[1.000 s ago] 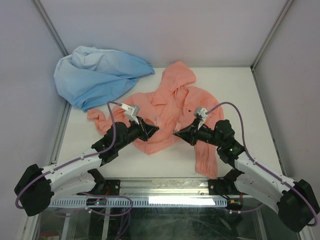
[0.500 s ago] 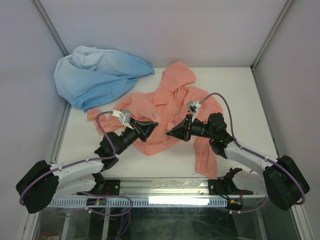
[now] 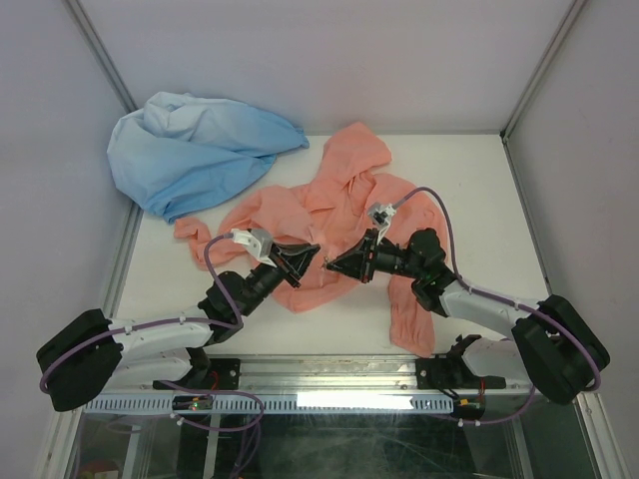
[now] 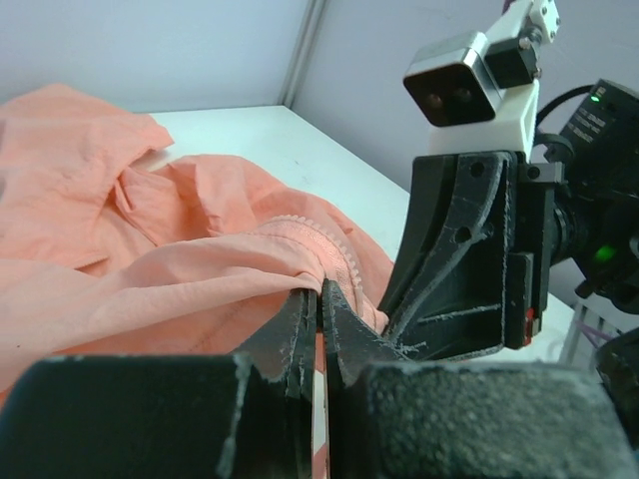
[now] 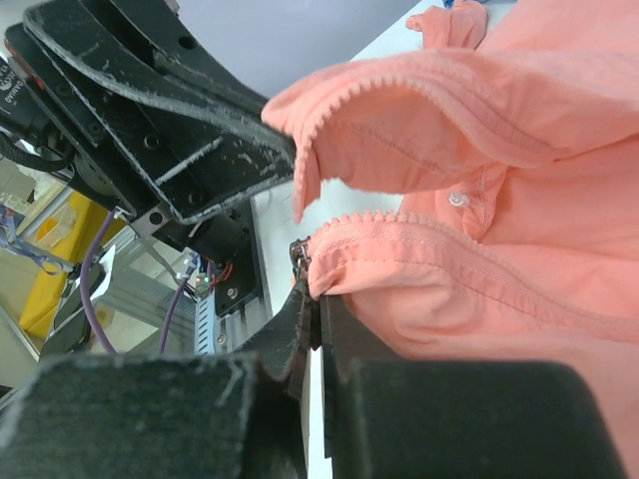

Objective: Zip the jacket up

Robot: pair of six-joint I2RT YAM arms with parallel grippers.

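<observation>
Inward, raised: left end effector, right end effector, both clenched on jacket.

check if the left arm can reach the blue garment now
Probably not yet: the left gripper is shut on the jacket at its zip edge and must let go first. Nothing else blocks the blue garment.

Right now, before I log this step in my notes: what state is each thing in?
jacket: unzipped, front open, lying rumpled.
zip: tooth rows apart, not joined.
left gripper: shut on one zip edge of the jacket.
right gripper: shut on the other zip edge.
blue garment: bunched in the far left corner, nothing touching it.
</observation>
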